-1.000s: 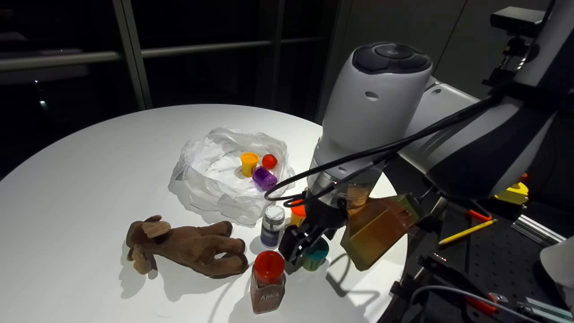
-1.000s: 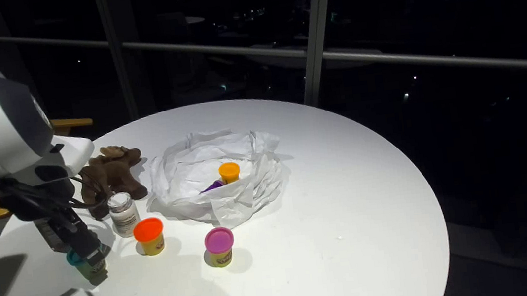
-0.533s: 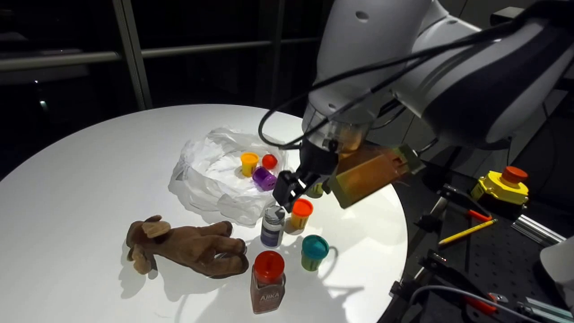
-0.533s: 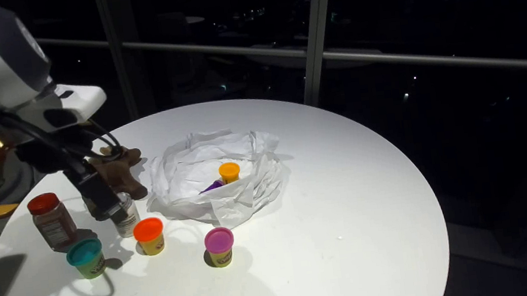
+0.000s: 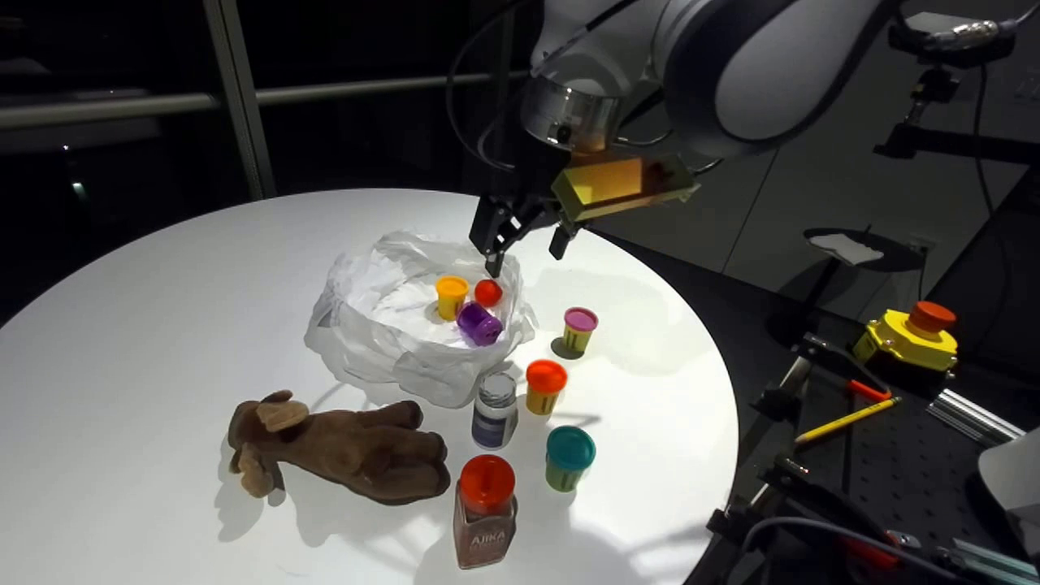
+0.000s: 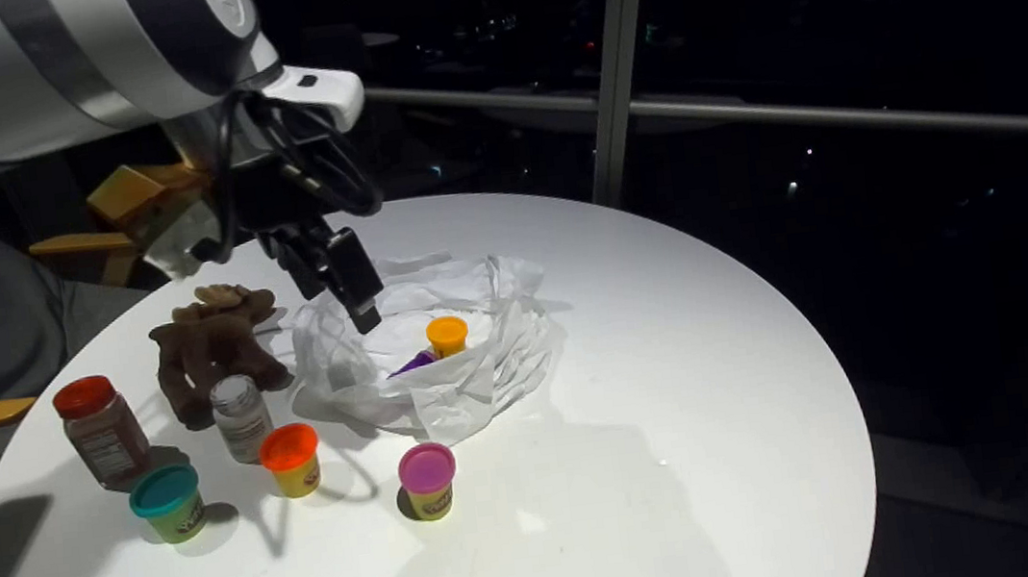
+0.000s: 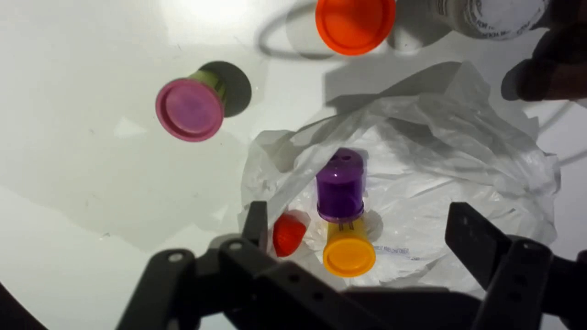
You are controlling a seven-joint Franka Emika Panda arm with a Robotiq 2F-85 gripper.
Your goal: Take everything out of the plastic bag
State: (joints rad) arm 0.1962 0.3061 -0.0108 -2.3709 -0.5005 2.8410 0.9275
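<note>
Nearest in an exterior view, at bottom centre, a red-lidded Ajika jar [image 5: 485,524] stands upright on a round white desk [image 5: 162,325]. A teal-lidded Play-Doh tub [image 5: 569,457] is near it, a little higher and to the right in the frame; at lower left a brown plush moose [image 5: 345,451] lies with its head toward the left edge. Just below mid-frame, a small bottle [image 5: 494,412] (its cap carries print in the wrist view) stands just beside an orange-lidded tub [image 5: 544,387], and a pink-lidded tub [image 5: 579,331] stands upright higher up and to the right.

Left of that last tub, around the centre of the frame, the white plastic bag [image 5: 390,349] lies spread on the desk, mouth gaping upward, sides crumpled. Three things show inside it, toward its right side: a purple shaker [image 5: 479,324] lying on its side, an amber-lidded tub [image 5: 452,298] upright just beyond, and a small red object [image 5: 487,292] next to them, its exact kind too hard to tell.

The end effector [image 5: 526,254] hangs over the bag at upper centre of the frame. Its fingers [image 7: 477,243] stand wide apart and grip nothing; in the wrist view the shaker and the amber-lidded tub show in the gap, with the red object just beside one finger. Past the desk's far edge, a window frame [image 5: 236,97] rises at upper left.
</note>
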